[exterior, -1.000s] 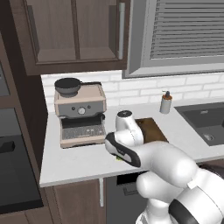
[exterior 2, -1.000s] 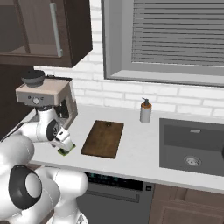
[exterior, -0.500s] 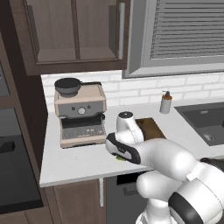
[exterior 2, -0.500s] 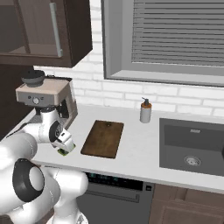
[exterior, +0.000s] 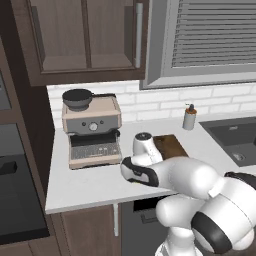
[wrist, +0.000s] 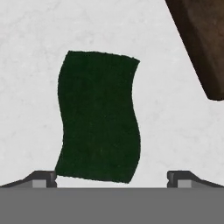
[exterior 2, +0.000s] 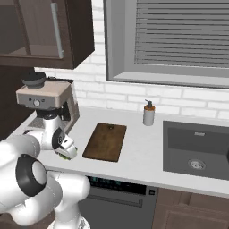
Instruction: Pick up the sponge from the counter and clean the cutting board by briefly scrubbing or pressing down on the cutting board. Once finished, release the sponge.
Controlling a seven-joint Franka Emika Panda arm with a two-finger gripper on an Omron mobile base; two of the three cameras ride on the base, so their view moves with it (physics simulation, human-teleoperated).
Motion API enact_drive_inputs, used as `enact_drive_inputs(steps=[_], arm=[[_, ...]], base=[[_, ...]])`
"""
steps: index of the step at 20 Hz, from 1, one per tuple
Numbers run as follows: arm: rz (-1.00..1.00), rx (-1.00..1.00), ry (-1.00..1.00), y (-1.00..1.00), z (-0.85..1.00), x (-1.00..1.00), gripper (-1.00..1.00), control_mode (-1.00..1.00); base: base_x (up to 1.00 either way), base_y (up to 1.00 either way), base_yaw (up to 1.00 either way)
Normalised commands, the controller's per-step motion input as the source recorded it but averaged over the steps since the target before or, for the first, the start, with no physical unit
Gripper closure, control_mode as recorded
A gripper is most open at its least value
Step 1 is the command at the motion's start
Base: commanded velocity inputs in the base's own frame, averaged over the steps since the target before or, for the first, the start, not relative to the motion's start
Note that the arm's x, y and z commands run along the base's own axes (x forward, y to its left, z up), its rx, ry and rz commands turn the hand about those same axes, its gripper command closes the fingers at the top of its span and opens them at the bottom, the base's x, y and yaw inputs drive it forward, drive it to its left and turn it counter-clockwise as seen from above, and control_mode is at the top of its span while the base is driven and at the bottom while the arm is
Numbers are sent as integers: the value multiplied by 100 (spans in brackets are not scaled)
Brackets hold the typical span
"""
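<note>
Left base view: the arm is reaching over the counter (exterior: 85, 182) beside the cutting board (exterior: 170, 145); right base view: the tool (exterior 2: 68, 153) is hanging low left of that board; hand view: the sponge (wrist: 98, 116) is lying between fingertips (wrist: 43, 178) standing apart, unclamped.

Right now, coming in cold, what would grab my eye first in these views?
The dark green sponge lying flat on the white counter fills the middle of the hand view, with the gripper open and a fingertip at each side below it. Next, the brown cutting board lies beside it on the counter, between the coffee machine and the sink.
</note>
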Motion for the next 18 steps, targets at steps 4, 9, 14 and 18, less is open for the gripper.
enact_drive_inputs(steps=[4,9,14,18], arm=[[0,0,0,0,-10,13,-100,-100],[0,0,0,0,-5,15,-100,-100],[0,0,0,0,-7,12,-100,-100],[0,0,0,2,-10,11,-100,-100]], base=[[0,0,0],[0,0,0],[0,0,0],[0,0,0]])
